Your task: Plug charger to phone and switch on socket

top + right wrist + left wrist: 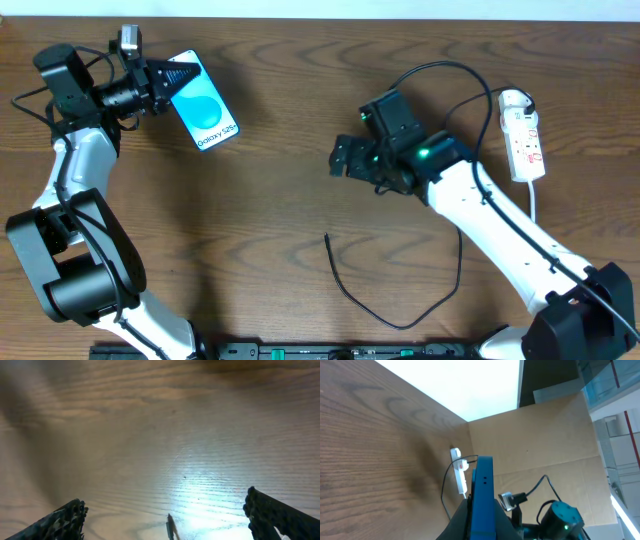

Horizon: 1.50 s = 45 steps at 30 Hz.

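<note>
Charger (341, 286) lies loose on the desk (270, 250), its plug tip well apart from the phone (208, 118), which the left tool (180, 82) pinches by one end at the far left. The right tool (338, 160) hovers spread near that tip. Fetching the plug looks like the step in hand; next, it should lower and close just behind the tip. The socket (522, 135) sits beyond, switch unpressed as far as I can judge.

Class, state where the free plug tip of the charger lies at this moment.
In the overhead view, the charger's plug tip lies on the table near its centre, close to the open right tool and far from the phone at upper left.
</note>
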Tool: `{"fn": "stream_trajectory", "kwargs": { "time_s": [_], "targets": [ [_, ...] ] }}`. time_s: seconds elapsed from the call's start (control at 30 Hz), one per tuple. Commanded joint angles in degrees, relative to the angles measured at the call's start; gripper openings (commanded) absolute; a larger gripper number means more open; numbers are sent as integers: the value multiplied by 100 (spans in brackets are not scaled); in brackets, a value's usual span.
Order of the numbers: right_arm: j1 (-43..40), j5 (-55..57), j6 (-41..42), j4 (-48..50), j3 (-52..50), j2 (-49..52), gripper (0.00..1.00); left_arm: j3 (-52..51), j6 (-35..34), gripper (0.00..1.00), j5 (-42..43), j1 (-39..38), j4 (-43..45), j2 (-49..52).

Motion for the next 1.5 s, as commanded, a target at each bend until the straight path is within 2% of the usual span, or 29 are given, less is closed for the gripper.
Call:
{"fn": "stream_trajectory", "kwargs": {
  "time_s": [0.0,0.2,0.5,0.73,1.1,1.47],
  "targets": [
    [247,328,-173,4,22,37,99,-35,39,7,133,15,26,-210],
    [643,658,-267,-37,-125,243,96,-37,63,7,66,15,28,-210],
    [970,664,-264,-68,-125,1141,90,-37,83,8,48,15,28,-210],
    [1099,660,-262,-393,-127,1311,90,-37,83,7,17,15,28,-210],
    [1744,824,-155,-533,-179,1364,93,-37,81,7,-35,15,26,-210],
    [1805,638,-94,-649,-275,1641,89,-37,81,8,-35,13,26,-210]
  ]
}}
